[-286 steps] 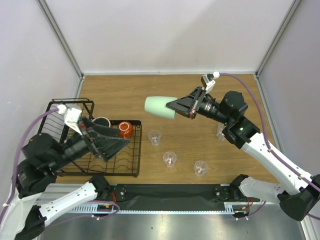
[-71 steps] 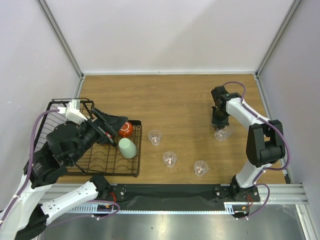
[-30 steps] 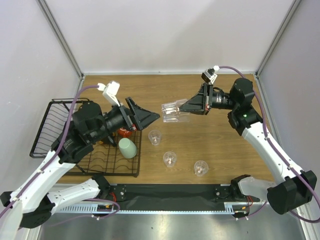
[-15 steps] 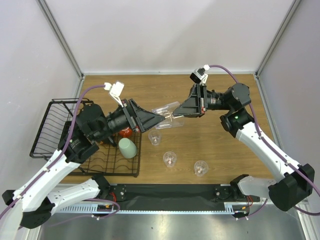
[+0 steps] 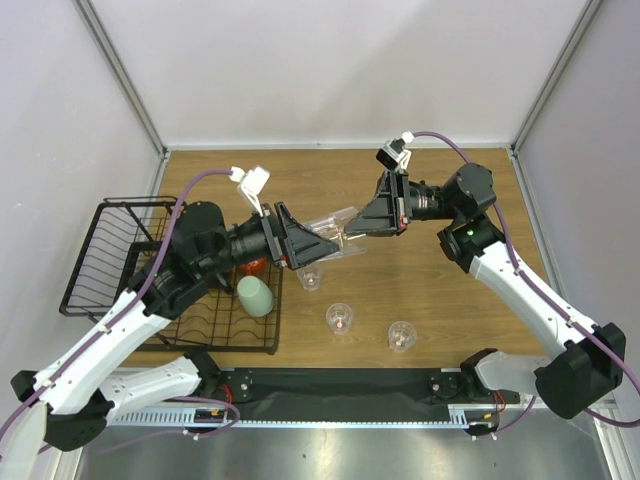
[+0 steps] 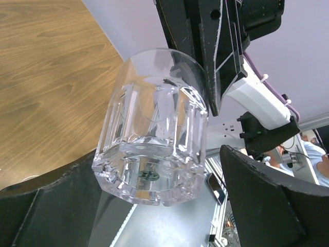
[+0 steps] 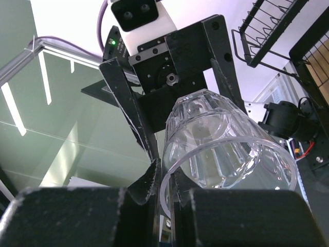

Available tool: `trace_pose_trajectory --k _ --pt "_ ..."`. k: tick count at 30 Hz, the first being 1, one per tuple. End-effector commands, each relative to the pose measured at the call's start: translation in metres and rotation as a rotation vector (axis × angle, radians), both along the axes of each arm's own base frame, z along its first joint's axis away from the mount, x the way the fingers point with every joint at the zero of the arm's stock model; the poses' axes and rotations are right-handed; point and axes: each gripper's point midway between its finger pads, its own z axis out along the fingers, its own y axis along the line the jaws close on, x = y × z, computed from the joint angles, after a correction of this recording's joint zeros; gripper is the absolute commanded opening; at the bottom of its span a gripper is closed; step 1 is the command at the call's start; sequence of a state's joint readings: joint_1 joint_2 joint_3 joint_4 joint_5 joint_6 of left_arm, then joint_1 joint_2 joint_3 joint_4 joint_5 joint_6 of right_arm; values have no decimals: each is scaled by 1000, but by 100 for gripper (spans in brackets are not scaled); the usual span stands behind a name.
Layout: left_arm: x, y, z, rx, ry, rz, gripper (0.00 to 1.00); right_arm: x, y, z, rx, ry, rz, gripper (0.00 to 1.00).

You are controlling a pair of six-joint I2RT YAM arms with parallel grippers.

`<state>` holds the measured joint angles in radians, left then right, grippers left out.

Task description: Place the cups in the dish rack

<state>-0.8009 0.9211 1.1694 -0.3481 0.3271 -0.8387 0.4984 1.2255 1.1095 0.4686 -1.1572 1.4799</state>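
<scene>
Above the worktop [image 5: 300, 180] — right fingers [image 7: 77, 218] pinch the rim of 1 clear tumbler [image 5: 330, 235], left fingers [image 6: 267, 206] spread wide around its base.

From above and behind, we look down on the whole table [image 5: 300, 180]. Our two wrist views face each other at close range, sharing one clear tumbler [image 6: 154, 128]: left sees its base, right its rim.

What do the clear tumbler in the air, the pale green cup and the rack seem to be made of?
The clear tumbler: glass or hard clear plastic, glossy; see-through faceted walls with bright glints. The pale green cup: probably plastic or glazed ceramic; opaque, smooth. The rack: black coated metal wire; thin rigid bars.
</scene>
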Motion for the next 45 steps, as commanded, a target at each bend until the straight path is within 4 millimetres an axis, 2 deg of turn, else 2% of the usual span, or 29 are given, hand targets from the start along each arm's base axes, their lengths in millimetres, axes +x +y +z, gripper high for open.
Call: trace_pose_trajectory --k 1,9,10,12,14,15,17,18,19,20,21,23,24,26,27,28,29,30,31,32,33,35,36,40,43,45 --pt "-7 6 29 -58 -31 -18 93 -7 -2 11 21 -88 21 0" --pt "-8 4 29 -59 -23 -47 79 -11 0 10 17 -97 45 0" --pt "-8 3 29 -58 -22 -49 73 -11 0 10 16 -98 48 0" --pt "-7 4 30 -59 -23 -47 67 -12 2 8 14 -98 53 0" --pt "-7 5 30 -61 -22 -48 53 -13 3 7 13 -102 63 1" --pt "-7 5 30 -61 -22 -50 41 -14 4 6 8 -94 68 6" --pt "-6 6 30 -61 -21 -53 27 -15 4 5 5 -109 72 10" --pt "-5 7 30 -61 -21 -51 12 -14 5 2 -11 -91 68 17" --pt "-5 8 28 -51 -15 -52 2 -13 6 0 -17 -89 66 21" --pt "-5 9 27 -44 -14 -49 0 -12 6 -1 -20 -104 63 27" --pt "-5 9 26 -36 -12 -49 0 -11 6 -4 -35 -87 61 44" --pt "-4 14 21 0 -4 -34 0 -9 7 -7 -44 -98 52 62" --pt "-3 16 23 9 -7 -27 0 -8 7 -12 -64 -75 49 78" --pt "-1 23 11 78 10 -2 0 -1 6 -18 -96 -70 15 94" --pt "0 28 15 91 2 18 0 5 5 -32 -161 -45 -10 100" --pt "1 33 10 133 -1 36 0 14 0 -41 -199 -40 -47 100" --pt "6 42 -8 214 50 90 0 20 -5 -62 -297 59 -94 100" --pt "5 49 -6 245 50 112 0 27 -10 -71 -335 1 -124 100" --pt "7 56 -11 289 55 136 0 38 -17 -86 -388 36 -166 100" --pt "9 61 -18 330 78 160 0 36 -24 -104 -458 112 -177 100" --pt "7 75 -29 403 120 205 0 41 -29 -117 -506 123 -212 100" --pt "5 90 -41 472 159 251 0 41 -40 -137 -584 139 -231 100" --pt "4 106 -54 543 193 308 0 41 -42 -143 -607 140 -240 100" --pt "-4 146 -84 705 272 433 0 38 -49 -154 -655 132 -259 100" --pt "-5 163 -102 819 307 472 0 35 -51 -157 -661 139 -263 100" --pt "-3 172 -107 872 313 502 0 32 -52 -160 -662 150 -262 100"
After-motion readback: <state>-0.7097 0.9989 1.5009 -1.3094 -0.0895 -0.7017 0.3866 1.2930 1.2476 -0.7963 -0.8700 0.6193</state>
